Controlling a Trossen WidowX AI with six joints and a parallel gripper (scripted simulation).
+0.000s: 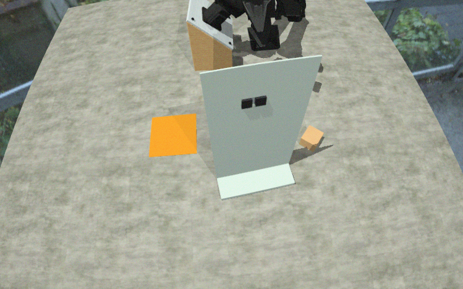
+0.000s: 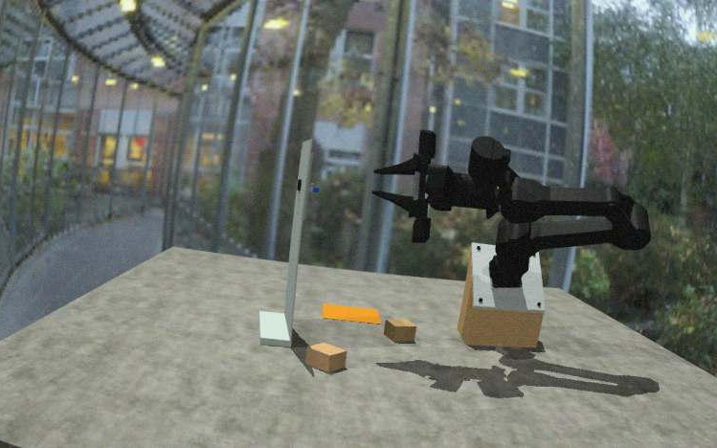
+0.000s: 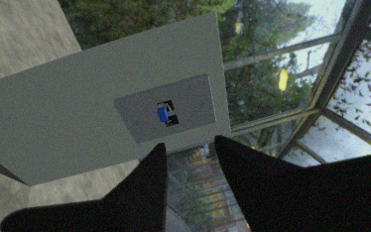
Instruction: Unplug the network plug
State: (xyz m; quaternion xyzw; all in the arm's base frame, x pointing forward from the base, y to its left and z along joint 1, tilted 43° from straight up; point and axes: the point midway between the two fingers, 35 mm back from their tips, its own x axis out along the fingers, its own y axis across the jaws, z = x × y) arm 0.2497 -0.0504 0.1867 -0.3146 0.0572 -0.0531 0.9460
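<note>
Plug [image 3: 163, 114] sits in the panel [image 3: 78, 114], well ahead of the partly parted, empty gripper [image 3: 189, 149].

A small blue network plug [image 3: 163, 114] sits seated in a dark socket [image 3: 169, 113] high on the tall, upright pale-grey panel [image 1: 258, 118] near the tabletop's centre, while the flat orange marked square [image 1: 173, 134] lies beside the panel's base

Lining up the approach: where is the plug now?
The plug sits in the panel socket, just above the end effector in the wrist view, untouched.
</note>
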